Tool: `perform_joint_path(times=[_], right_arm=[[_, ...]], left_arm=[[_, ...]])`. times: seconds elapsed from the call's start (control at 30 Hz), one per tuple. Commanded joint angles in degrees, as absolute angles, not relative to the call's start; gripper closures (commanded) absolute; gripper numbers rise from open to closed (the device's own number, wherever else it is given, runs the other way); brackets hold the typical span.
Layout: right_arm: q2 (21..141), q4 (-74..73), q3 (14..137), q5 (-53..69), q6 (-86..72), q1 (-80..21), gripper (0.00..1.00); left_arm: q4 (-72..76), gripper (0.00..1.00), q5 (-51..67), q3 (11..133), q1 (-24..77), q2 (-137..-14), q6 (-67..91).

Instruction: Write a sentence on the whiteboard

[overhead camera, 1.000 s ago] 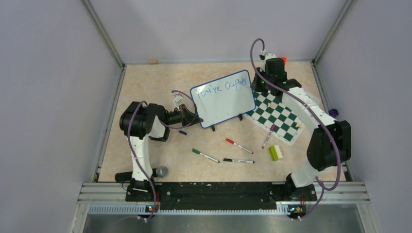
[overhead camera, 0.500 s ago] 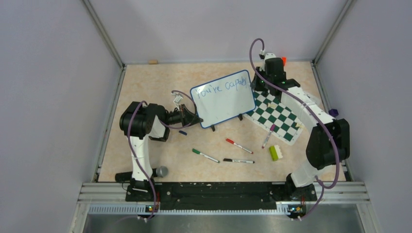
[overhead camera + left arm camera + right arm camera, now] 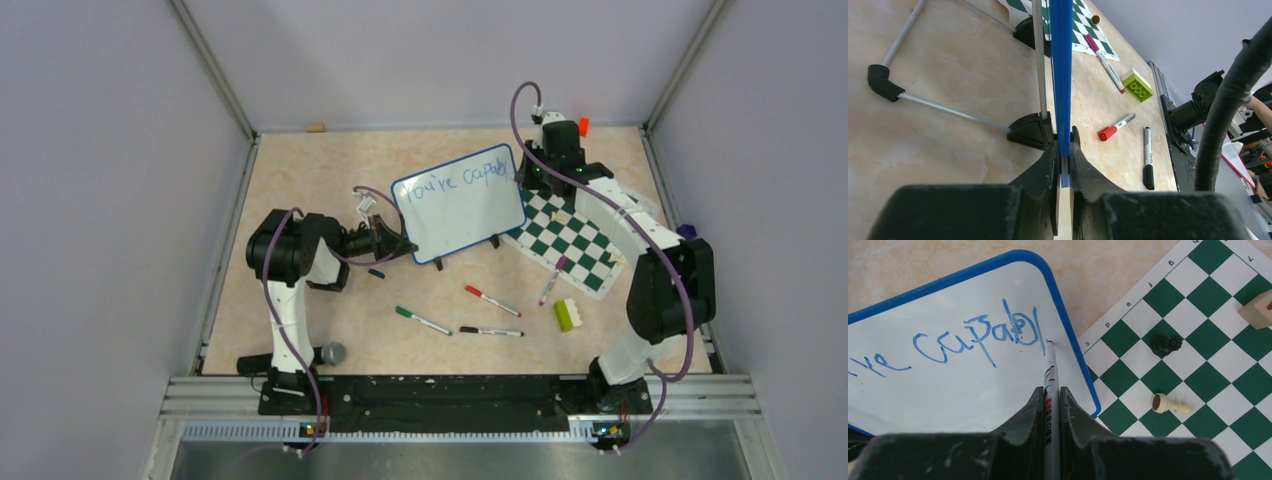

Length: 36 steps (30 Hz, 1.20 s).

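Note:
The whiteboard point(image 3: 462, 212) stands tilted mid-table on its black feet, blue frame all round. Blue handwriting, the sentence point(image 3: 465, 178), runs along its top and reads "You're capabl" with the last letters crowded at the right edge. My left gripper point(image 3: 402, 246) is shut on the board's left frame edge point(image 3: 1061, 75), which passes between the jaws point(image 3: 1064, 150). My right gripper point(image 3: 1050, 395) is shut on a grey marker point(image 3: 1049, 371). Its tip touches the whiteboard point(image 3: 948, 385) just right of the final letter, close to the frame. From above, the right gripper point(image 3: 532, 172) sits at the board's top right corner.
A green-and-white chess mat point(image 3: 572, 242) lies right of the board, with a black piece point(image 3: 1166, 344) and a fallen white pawn point(image 3: 1170, 404) on it. Red point(image 3: 492, 300), green point(image 3: 422, 320), black point(image 3: 490, 331) and purple point(image 3: 551, 282) markers and a lime brick point(image 3: 568, 314) lie in front.
The right arm has shifted slightly toward the far side with the marker still at the end of the word. The left arm and the board have not moved.

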State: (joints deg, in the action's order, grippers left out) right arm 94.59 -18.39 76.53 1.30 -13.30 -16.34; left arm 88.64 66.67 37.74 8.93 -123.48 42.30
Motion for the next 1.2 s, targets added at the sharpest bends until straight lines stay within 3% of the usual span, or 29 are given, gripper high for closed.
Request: perform_joint_path(times=[0.0, 1.17], right_arm=[[95.4, -16.6, 78.6, -1.8, -13.6, -15.6, 1.0], [96.6, -14.9, 81.6, -0.9, -13.9, -15.2, 1.0]], left_arm=[[92.8, 0.96, 69.3, 37.2, 8.7, -121.7, 41.4], [92.8, 0.95, 69.4, 37.2, 8.8, -121.7, 41.5]])
